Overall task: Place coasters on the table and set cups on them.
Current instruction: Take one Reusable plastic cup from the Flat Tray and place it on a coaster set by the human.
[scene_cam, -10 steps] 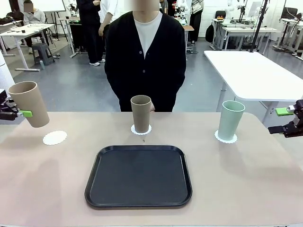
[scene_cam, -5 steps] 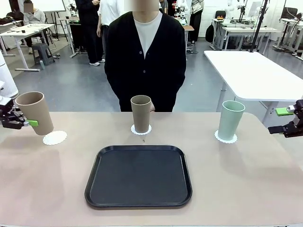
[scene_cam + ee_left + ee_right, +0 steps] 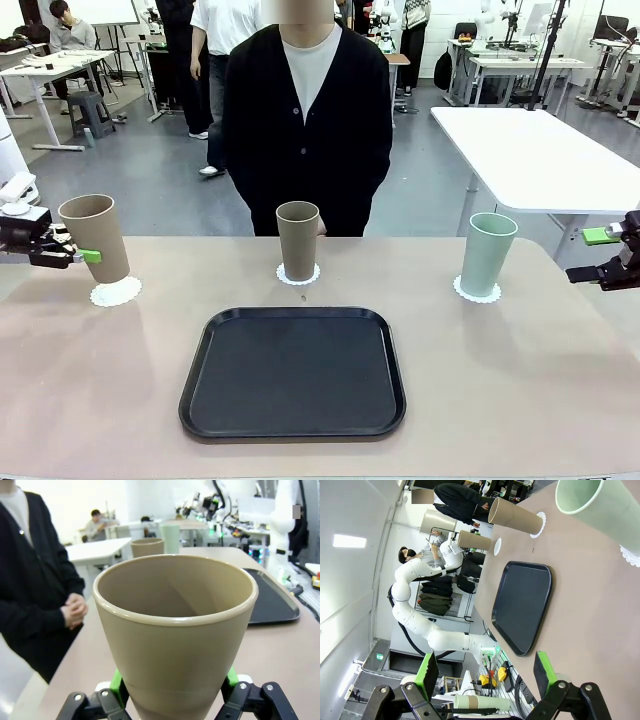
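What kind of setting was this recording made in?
Most likely a robotics lab or workshop, not a home or café. Behind the beige table stand white work tables on a grey floor, with lab equipment on benches farther back, and people standing or sitting at desks.

tan cups (image 3: 297, 240), mint cup (image 3: 487, 254), black tray (image 3: 293, 372)

The front view faces across the table (image 3: 520, 400) toward the person. The left wrist camera sits close behind its claw (image 3: 172, 692), pressed near 1 tan cup (image 3: 175, 635). The right wrist view, rolled sideways, looks past its claw (image 3: 485, 672) and shares that cup (image 3: 472, 540).
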